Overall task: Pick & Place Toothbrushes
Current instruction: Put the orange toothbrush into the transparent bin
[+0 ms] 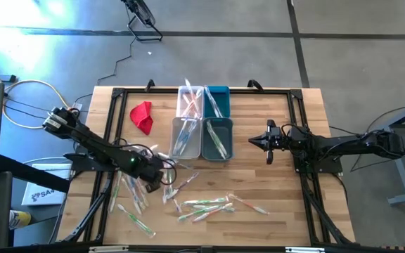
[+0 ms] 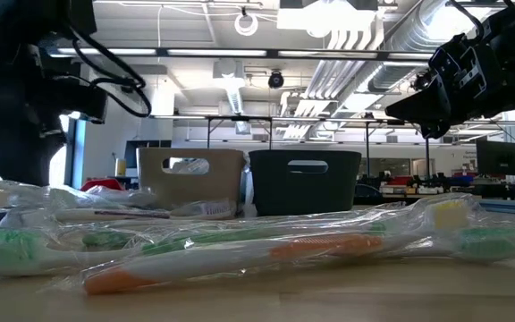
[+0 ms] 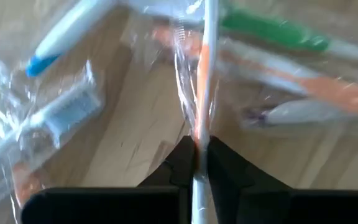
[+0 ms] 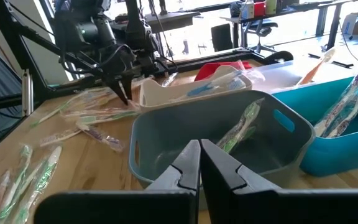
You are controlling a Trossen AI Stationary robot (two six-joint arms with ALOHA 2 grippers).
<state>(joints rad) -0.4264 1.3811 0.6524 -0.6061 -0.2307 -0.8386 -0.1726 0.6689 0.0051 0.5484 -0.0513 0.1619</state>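
The left tool [image 3: 197,158] is down low over the pile of toothbrushes [image 1: 188,200] on the worktop [image 1: 273,204]. Its two dark fingers are almost together, and they pinch one orange and white toothbrush [image 3: 202,93] in its clear wrapper. From above, the left tool [image 1: 162,172] sits just in front of the bins, at the left end of the loose pile.

The right tool [image 1: 260,140] hangs in the air beside the bins, on their right side. Its fingers are pressed tight together and hold nothing.

There are four bins in a square: one clear bin [image 1: 190,100], one blue bin [image 1: 216,100], one pale grey bin [image 1: 186,136] and one darker grey bin [image 1: 216,138]. Each bin has some toothbrushes in it. I see one red cloth [image 1: 142,116] to the left of the bins. The loose toothbrushes are too many and too jumbled to count well; I can tell there are more than ten.

Only the left wrist view shows the pinch up close. The view from above shows all four bins at once, but the low view shows only two, a pale one [image 2: 190,182] and a dark one [image 2: 305,182], behind big wrapped toothbrushes. The right wrist view looks into the grey bin [image 4: 222,143], where a green toothbrush [image 4: 241,127] leans.
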